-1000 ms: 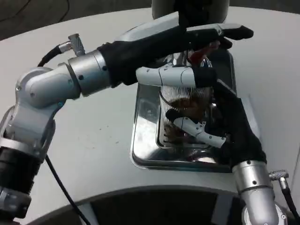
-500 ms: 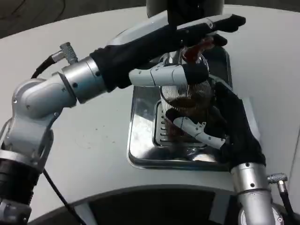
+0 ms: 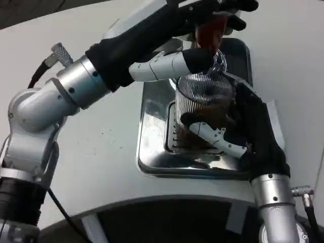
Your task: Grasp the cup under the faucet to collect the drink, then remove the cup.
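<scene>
- Near the middle of the head view stands the cup (image 3: 205, 109), a clear ribbed glass with dark brown drink in its lower part. It is over the grate of the metal tray (image 3: 152, 147), a little right of the centre of the frame.
- From the lower right corner the right forearm goes up, and the right hand (image 3: 243, 136) is closed around the cup. Its white and black fingers (image 3: 215, 136) lie across the front of the glass, and the black palm is against the right side of it.
- Whether the bottom of the cup touches the grate or is a little above it, I cannot tell, because the fingers hide this place.
- Just above the rim of the cup there is a reddish brown tap handle (image 3: 207, 33), at the top centre of the frame.
- From the left edge the left arm goes across to the upper right. The left hand (image 3: 202, 25) is at the tap handle, with its upper fingers stretched over it and one white and black finger (image 3: 167, 65) lying under, just above the rim of the cup.
- If the left hand really grips the handle or only rests on it, I cannot tell.
- Under the tray is the white table (image 3: 101, 142), and a dark curved edge is along the bottom of the frame.
</scene>
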